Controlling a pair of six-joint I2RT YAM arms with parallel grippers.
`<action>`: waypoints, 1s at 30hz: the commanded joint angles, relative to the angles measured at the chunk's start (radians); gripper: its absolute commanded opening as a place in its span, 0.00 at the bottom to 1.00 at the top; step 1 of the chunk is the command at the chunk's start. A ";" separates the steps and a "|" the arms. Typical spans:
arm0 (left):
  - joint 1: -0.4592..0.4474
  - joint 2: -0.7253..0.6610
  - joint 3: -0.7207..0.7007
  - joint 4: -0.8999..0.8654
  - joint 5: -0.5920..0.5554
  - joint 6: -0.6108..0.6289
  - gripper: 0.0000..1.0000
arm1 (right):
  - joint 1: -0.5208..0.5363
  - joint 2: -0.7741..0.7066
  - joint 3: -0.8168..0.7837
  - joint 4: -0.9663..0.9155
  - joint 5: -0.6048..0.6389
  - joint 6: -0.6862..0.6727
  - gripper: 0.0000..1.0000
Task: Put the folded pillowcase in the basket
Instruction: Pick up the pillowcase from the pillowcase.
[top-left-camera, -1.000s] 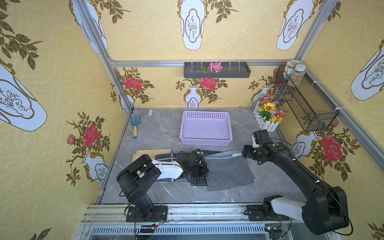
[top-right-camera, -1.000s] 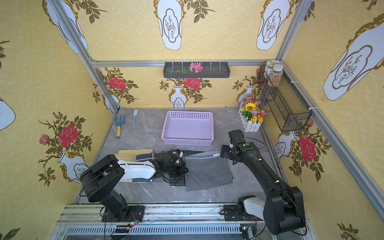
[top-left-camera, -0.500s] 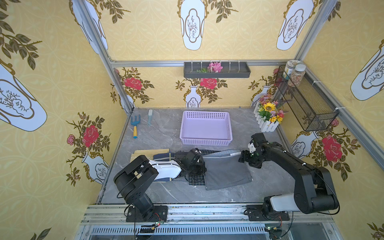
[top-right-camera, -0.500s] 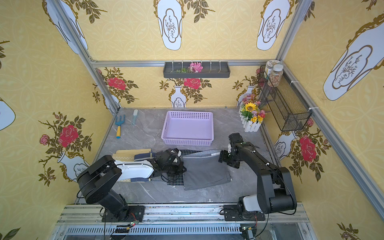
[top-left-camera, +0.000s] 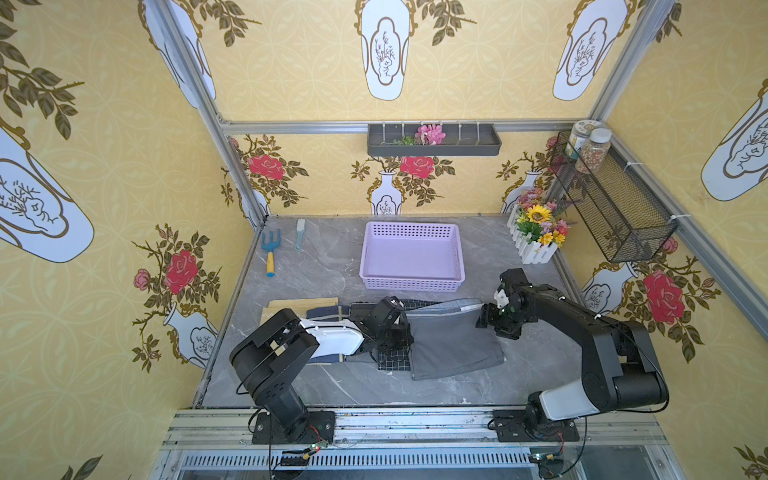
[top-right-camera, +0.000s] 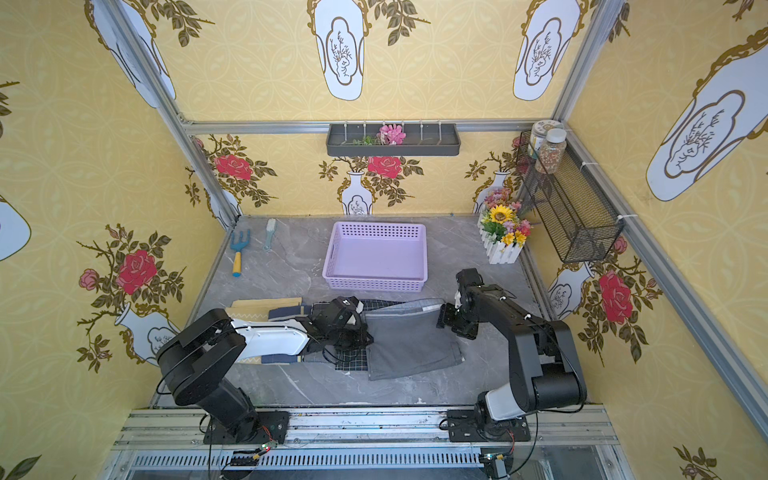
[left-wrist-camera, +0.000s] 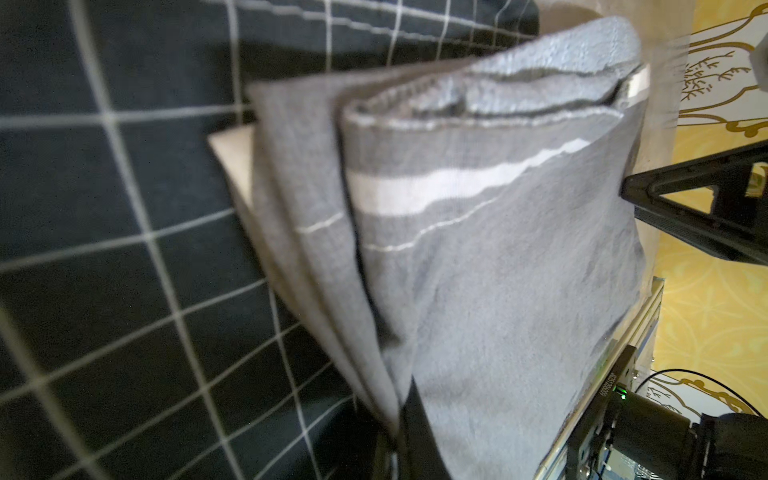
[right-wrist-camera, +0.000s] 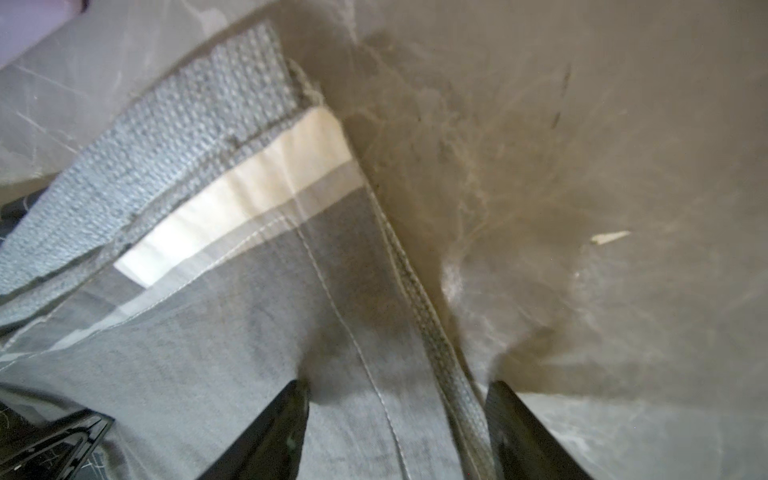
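Observation:
The folded pillowcase (top-left-camera: 453, 345) (top-right-camera: 411, 347) is grey with a white stripe and lies on the table in front of the lilac basket (top-left-camera: 411, 284) (top-right-camera: 374, 284). My left gripper (top-left-camera: 402, 334) (top-right-camera: 362, 332) is shut on its left edge; the left wrist view shows the grey cloth (left-wrist-camera: 498, 270) pinched at the left gripper (left-wrist-camera: 399, 440). My right gripper (top-left-camera: 484, 318) (top-right-camera: 443, 318) is low at the right edge. In the right wrist view the right gripper (right-wrist-camera: 395, 419) is open, and the pillowcase (right-wrist-camera: 249, 332) has its seamed edge between the fingers (right-wrist-camera: 270, 432). The basket is empty.
A dark checked cloth (top-left-camera: 395, 359) (left-wrist-camera: 104, 208) lies under the pillowcase's left side, with more folded cloths (top-left-camera: 303, 305) to the left. A garden fork (top-left-camera: 270, 249) and brush (top-left-camera: 299, 235) lie at the back left. A flower box (top-left-camera: 536, 235) stands at the back right under a wire wall basket (top-left-camera: 615, 203).
My right gripper has dropped and moved left onto the pillowcase's right edge, its jaws narrowing a little. The left gripper keeps its grip and has hardly moved.

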 joint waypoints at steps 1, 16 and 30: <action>0.001 0.010 0.000 -0.009 0.008 0.010 0.00 | 0.001 0.014 -0.007 0.013 -0.008 0.017 0.71; 0.001 0.010 0.004 -0.009 0.006 0.002 0.00 | 0.001 0.056 -0.024 0.043 -0.063 0.021 0.40; 0.001 0.010 0.017 -0.015 0.006 -0.001 0.00 | 0.000 0.055 -0.031 0.048 -0.081 0.017 0.09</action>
